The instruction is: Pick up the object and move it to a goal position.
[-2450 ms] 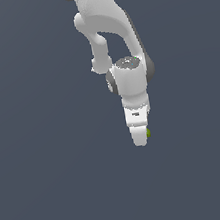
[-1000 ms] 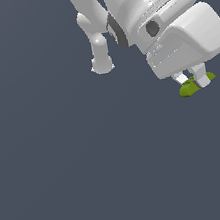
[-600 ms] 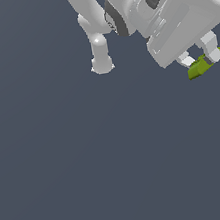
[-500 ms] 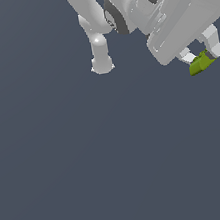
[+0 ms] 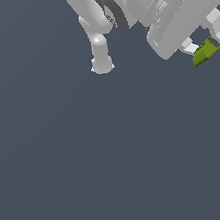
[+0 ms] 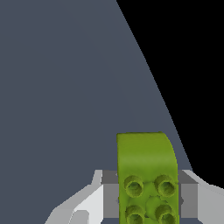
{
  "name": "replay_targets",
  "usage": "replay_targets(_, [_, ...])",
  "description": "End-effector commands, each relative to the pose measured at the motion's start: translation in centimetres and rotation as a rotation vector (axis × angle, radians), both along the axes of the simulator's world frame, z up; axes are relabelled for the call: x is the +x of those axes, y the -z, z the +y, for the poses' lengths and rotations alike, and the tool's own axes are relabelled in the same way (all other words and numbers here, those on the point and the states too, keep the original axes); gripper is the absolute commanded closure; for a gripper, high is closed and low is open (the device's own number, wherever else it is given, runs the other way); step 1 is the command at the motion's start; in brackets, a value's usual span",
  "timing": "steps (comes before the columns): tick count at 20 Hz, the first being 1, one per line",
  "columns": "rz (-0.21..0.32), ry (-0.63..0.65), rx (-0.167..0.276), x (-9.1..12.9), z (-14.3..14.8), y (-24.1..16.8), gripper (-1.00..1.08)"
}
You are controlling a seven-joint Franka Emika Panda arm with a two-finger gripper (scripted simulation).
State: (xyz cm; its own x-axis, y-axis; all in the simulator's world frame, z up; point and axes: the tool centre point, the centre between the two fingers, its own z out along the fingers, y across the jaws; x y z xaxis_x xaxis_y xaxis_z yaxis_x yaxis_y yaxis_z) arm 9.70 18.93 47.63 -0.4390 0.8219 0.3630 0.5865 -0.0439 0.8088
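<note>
The object (image 5: 206,52) is a small yellow-green oblong block with darker green shading. It is held between my white fingers, high above the grey floor at the exterior view's upper right. My gripper (image 5: 205,44) is shut on it, tilted sideways. In the wrist view the object (image 6: 146,173) fills the space between the two grey finger pads (image 6: 110,194), its studded face toward the camera and its rounded end pointing away. No goal marker shows in either view.
The white arm (image 5: 129,2) reaches from its base post (image 5: 101,57) across the top of the exterior view. The grey floor (image 5: 90,161) spreads below. In the wrist view the floor ends at a black void (image 6: 188,65).
The gripper has risen from low at the middle and swung toward the exterior view's right with the object in it. In the last half second it moved slightly up and right.
</note>
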Motion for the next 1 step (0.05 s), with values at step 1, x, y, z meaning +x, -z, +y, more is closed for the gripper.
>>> replay_targets(1, [-0.001,-0.002,0.001,-0.04,0.05,-0.04,1.08])
